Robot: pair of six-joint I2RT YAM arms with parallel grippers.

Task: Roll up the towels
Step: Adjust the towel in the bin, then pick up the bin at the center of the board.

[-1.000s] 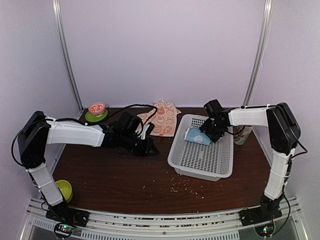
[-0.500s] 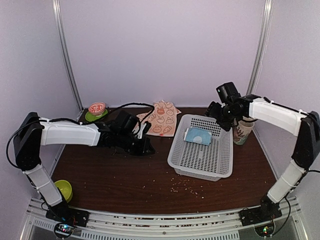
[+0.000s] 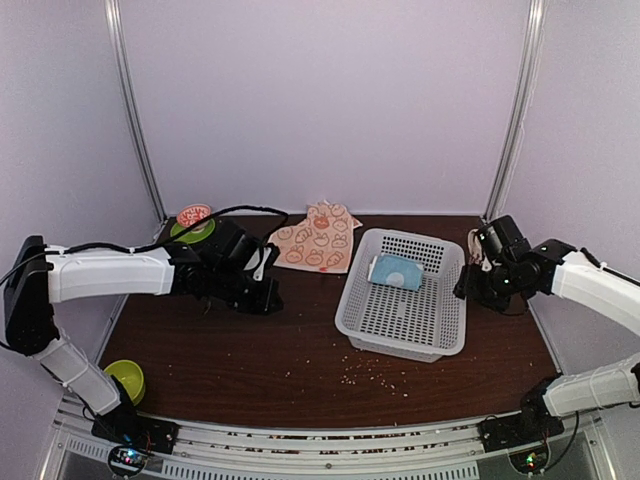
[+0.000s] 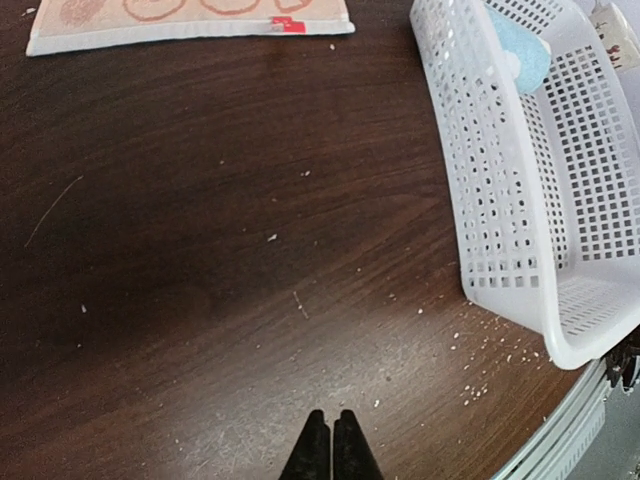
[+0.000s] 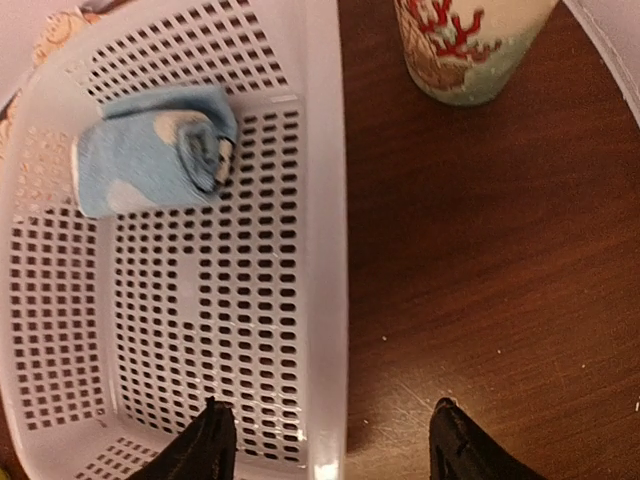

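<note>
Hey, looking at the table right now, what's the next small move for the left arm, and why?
Probably keep the left gripper shut and draw it back left, away from the cream towel. The blue towel sits rolled in the basket, while the cream one lies flat at the back of the table, and the left gripper is shut over bare wood, short of it.

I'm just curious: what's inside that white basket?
One rolled light blue towel with peach patches lies toward the far end of the white basket. The rest of its slotted floor shows bare. Whatever the roll covers beneath it cannot be seen.
</note>
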